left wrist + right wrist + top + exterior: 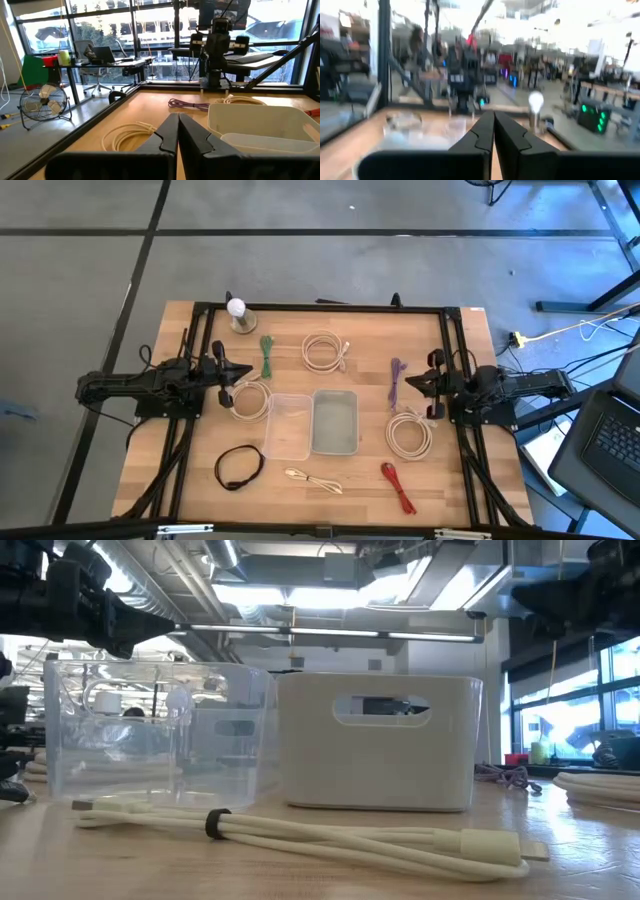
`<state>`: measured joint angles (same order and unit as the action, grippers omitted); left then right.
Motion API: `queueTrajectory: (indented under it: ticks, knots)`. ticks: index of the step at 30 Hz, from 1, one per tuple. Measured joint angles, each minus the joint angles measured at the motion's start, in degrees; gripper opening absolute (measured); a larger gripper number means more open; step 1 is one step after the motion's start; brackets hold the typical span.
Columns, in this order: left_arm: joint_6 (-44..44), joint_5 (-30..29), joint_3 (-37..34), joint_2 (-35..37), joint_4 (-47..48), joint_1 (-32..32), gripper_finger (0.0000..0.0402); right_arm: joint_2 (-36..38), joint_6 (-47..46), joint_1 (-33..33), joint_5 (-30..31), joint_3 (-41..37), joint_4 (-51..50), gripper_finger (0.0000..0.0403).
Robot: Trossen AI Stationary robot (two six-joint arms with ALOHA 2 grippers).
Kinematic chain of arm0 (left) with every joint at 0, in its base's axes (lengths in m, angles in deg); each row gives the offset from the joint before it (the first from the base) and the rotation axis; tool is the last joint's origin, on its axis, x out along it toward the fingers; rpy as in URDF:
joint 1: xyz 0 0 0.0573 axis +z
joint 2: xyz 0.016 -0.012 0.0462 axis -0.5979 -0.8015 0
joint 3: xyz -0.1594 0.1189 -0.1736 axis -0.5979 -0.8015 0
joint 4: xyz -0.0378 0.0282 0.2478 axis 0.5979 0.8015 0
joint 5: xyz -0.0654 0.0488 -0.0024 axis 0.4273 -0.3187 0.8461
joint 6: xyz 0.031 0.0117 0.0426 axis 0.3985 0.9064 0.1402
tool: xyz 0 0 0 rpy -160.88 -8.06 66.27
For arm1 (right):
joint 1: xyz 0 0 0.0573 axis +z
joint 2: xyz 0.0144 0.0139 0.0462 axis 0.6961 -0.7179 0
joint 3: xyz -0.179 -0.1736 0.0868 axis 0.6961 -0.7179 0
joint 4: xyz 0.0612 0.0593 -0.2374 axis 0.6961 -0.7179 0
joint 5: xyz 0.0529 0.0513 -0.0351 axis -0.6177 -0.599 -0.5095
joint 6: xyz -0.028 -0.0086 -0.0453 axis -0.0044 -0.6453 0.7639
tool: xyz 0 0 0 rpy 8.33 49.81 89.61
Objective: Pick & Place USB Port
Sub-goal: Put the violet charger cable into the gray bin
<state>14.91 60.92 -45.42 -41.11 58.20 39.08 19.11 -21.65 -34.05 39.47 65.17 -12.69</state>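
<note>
Several bundled USB cables lie on the wooden table: green (266, 357), white coils (324, 350) (250, 401) (408, 433), purple (397, 380), black (238, 467), cream (312, 479) (300, 830) and red (397, 486). A clear bin (287, 426) and a white bin (334, 421) stand side by side mid-table. My left gripper (243, 371) (177, 118) hovers shut at the left side, above the near white coil (130, 135). My right gripper (410, 383) (493, 116) hovers shut at the right side, beside the purple cable. Neither touches anything.
A white bulb on a round base (236, 311) stands near the table's far left corner. A black frame (320, 307) runs around the table's edges. The bins (375, 740) (150, 740) fill the centre; bare wood shows between the cables.
</note>
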Motion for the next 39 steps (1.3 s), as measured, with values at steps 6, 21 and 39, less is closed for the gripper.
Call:
queueTrajectory:
  ticks: [6, 21, 39]
  knots:
    - [0.0, 0.0, 0.0, 0.0, 0.0, 0.0, 0.0008, 0.0, -0.5, 0.0, -0.2, 0.0, 8.4, 0.0017]
    - [0.0, 0.0, 0.0, 0.0, 0.0, 0.0, 0.0007, 0.0, -5.6, 0.0, 5.6, 0.0, 9.7, 0.0017]
    - [0.0, 0.0, 0.0, 0.0, 0.0, 0.0, 0.0004, -22.5, 6.1, -0.5, -3.2, 17.7, 12.0, 0.0017]
